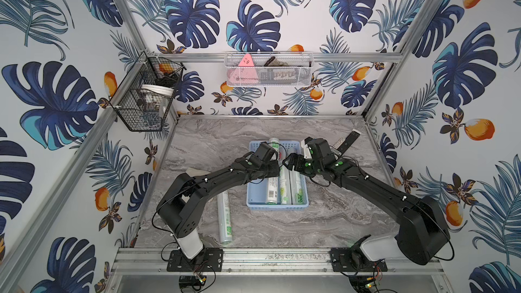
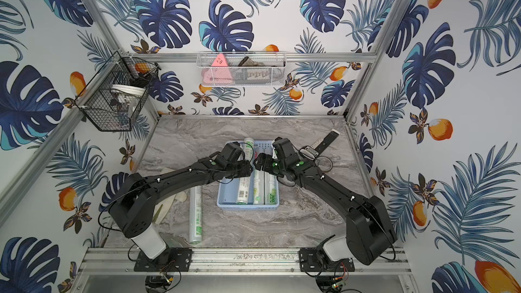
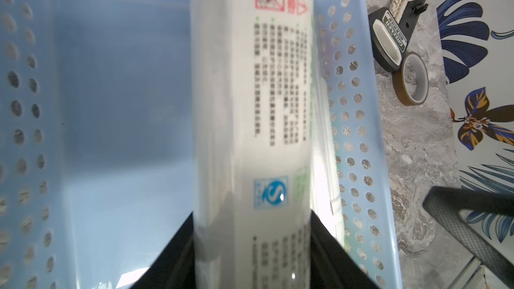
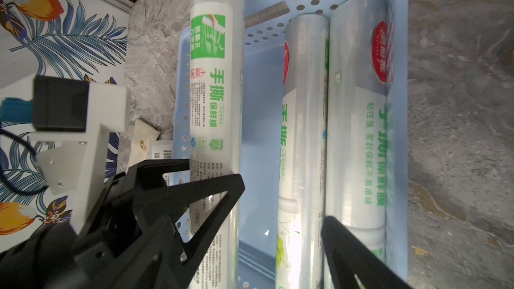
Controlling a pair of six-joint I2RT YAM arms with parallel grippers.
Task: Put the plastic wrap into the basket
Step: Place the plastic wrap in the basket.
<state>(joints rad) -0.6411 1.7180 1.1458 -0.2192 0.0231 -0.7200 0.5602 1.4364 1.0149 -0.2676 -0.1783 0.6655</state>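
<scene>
While the left hand (image 3: 253, 257) pinches a plastic wrap roll (image 4: 214, 93) whose far end overhangs the basket (image 1: 277, 207) rim — draw it back, level, release beside the two rolls (image 1: 298, 190) inside. Right hand (image 1: 289, 162) spread, empty. Fourth roll (image 1: 225, 218): desk (image 1: 324, 221), beside basket.

Rolls (image 1: 297, 190) in basket (image 1: 277, 208), one roll (image 1: 225, 215) beside

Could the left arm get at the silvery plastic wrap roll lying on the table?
Probably not yet: that roll lies uncovered, but the left fingers grip another roll over the blue plastic basket.
</scene>
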